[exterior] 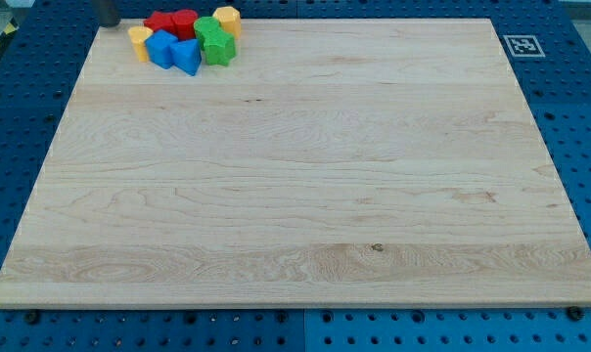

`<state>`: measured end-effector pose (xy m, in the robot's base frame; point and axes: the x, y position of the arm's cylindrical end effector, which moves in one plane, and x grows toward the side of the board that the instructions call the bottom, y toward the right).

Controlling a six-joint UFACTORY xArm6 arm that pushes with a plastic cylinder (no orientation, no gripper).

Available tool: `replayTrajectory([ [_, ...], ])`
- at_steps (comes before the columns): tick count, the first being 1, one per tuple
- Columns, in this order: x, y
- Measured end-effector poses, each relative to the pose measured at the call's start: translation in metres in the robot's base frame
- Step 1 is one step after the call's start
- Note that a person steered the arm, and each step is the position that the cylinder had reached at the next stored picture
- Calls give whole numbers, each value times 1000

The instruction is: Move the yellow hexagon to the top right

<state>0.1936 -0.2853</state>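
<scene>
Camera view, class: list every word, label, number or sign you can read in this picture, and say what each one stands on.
No readable words, letters or numbers appear anywhere.
Only sign: a square black-and-white fiducial marker at the top right corner of the pale wooden board; it is a pattern, not text.
The coloured blocks clustered at the view's top left carry no markings I can make out.

A pale wooden board lies on blue perforated table.

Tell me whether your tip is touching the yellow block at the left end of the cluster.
Apart. The camera view shows bare board between my tip, near the view's top left corner, and the yellow block below and to its right.
</scene>
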Motion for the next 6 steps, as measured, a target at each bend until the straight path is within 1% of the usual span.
replayTrajectory([
  [1, -2, 23],
  [3, 1, 197],
  [4, 25, 263],
  [5, 33, 286],
  [6, 33, 335],
])
